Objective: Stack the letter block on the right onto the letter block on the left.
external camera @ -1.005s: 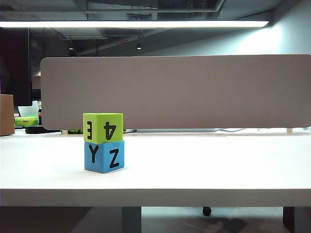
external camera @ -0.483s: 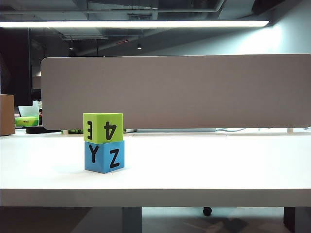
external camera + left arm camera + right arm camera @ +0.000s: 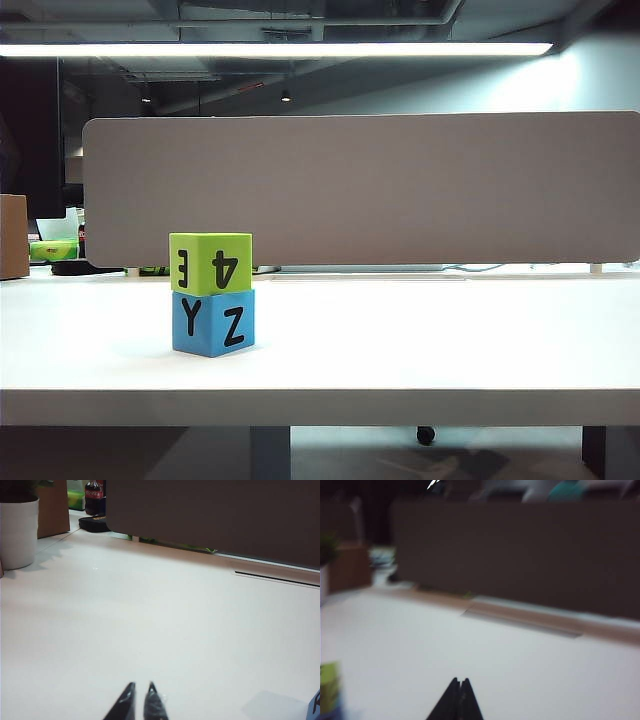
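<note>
In the exterior view a green letter block (image 3: 211, 263), marked 3 and 4 upside down, rests squarely on a blue letter block (image 3: 213, 322) marked Y and Z, left of the table's middle. Neither gripper appears in that view. My left gripper (image 3: 140, 686) hovers low over bare table, its tips nearly together and empty; a sliver of the blue block (image 3: 316, 705) shows at the frame's edge. My right gripper (image 3: 459, 680) is shut with nothing in it, well apart from the green block (image 3: 329, 685), which shows blurred at the frame's edge.
A white table (image 3: 420, 340) carries the stack. A grey partition (image 3: 360, 190) runs along its far edge. A brown box (image 3: 13, 236) stands at the far left, with a white pot (image 3: 18, 532) and a cola bottle (image 3: 94, 492) near it.
</note>
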`<state>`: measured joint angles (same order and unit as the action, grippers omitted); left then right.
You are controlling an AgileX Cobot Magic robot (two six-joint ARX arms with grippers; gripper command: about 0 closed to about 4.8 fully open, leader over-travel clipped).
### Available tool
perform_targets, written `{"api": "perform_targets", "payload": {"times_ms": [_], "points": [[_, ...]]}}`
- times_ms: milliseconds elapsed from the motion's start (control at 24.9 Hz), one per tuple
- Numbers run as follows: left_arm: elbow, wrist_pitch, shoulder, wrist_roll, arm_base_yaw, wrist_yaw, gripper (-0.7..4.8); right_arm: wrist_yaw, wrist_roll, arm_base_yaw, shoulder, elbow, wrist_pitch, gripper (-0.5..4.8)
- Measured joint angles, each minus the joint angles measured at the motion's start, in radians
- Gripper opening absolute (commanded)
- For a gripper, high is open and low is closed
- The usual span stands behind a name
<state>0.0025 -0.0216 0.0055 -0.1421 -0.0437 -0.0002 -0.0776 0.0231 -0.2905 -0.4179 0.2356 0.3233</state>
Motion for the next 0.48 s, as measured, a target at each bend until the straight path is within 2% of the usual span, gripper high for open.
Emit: {"api": "perform_targets", "payload": {"times_ms": [161,362,483], "points": [[0.000,0.000,0.000,0.000,0.000,-0.001,0.26,-0.021,0.003,0.205,0.191,-0.017,-0.101,-0.05],[0.000,0.000,0.000,0.000,-0.001,0.000,0.26,-0.028,-0.020,0.369,0.371,-0.097,-0.205,-0.05],[0.000,0.002,0.000,0.000,-0.001,0.000,0.26,-0.028,-0.042,0.365,0.417,-0.168,-0.201,-0.05]]}}
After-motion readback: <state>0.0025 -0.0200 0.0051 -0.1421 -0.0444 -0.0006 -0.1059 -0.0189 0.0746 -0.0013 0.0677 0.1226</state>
